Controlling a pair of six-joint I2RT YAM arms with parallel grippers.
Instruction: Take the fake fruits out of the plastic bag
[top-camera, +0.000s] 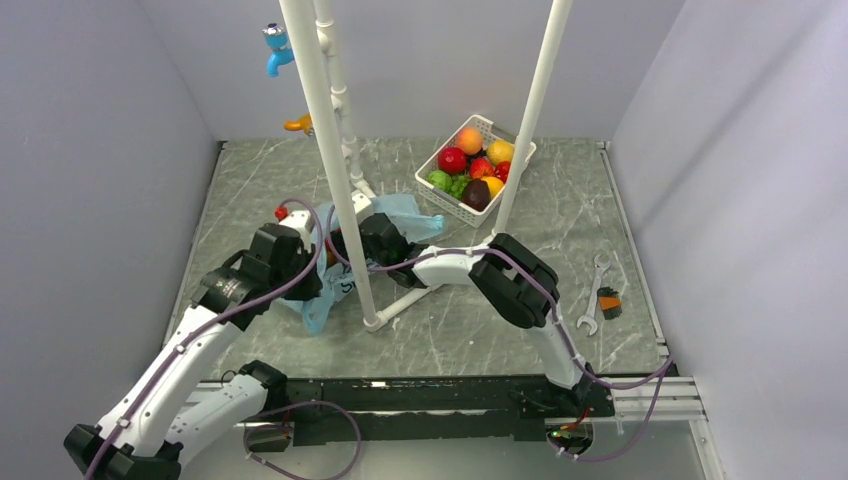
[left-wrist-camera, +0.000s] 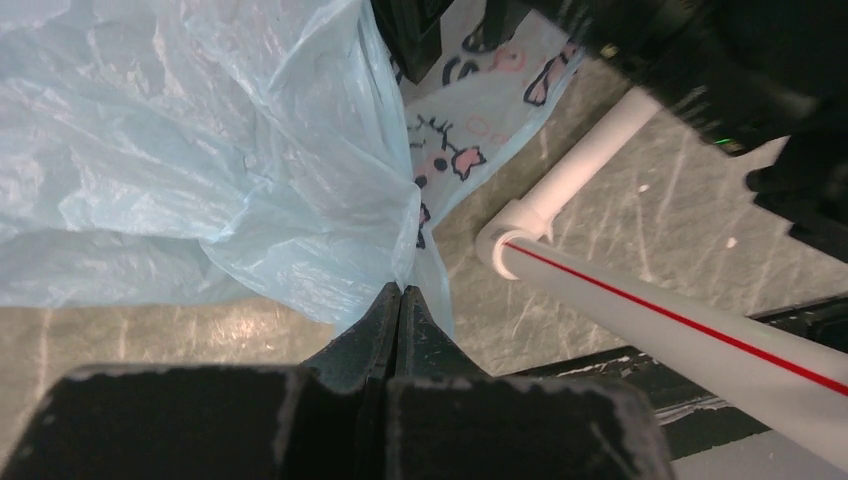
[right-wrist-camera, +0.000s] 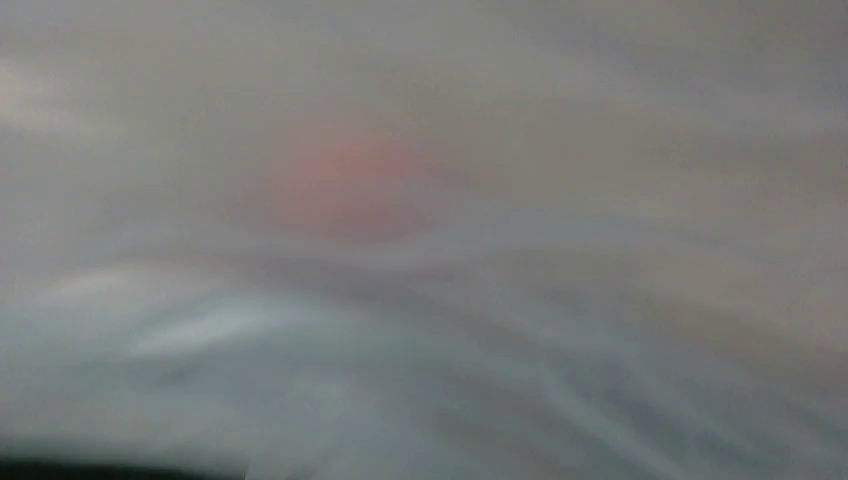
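Note:
The light-blue plastic bag (top-camera: 412, 216) lies crumpled on the table between my two arms. In the left wrist view the bag (left-wrist-camera: 200, 150) fills the upper left, and its white cartoon panel (left-wrist-camera: 470, 120) faces up. My left gripper (left-wrist-camera: 401, 292) is shut on a gathered fold of the bag's film. My right gripper (top-camera: 378, 240) reaches into the bag from the right, with its fingers hidden by the film. The right wrist view is all blurred film with one soft red-orange patch, likely a fake fruit (right-wrist-camera: 340, 185), ahead of the camera.
A white slotted basket (top-camera: 445, 203) with red, orange, green and dark fruits stands at the back right. White pipe posts (top-camera: 335, 180) (top-camera: 530, 110) rise from the table, and a pipe foot (left-wrist-camera: 620, 290) lies beside the bag. A wrench (top-camera: 595, 290) lies at the right.

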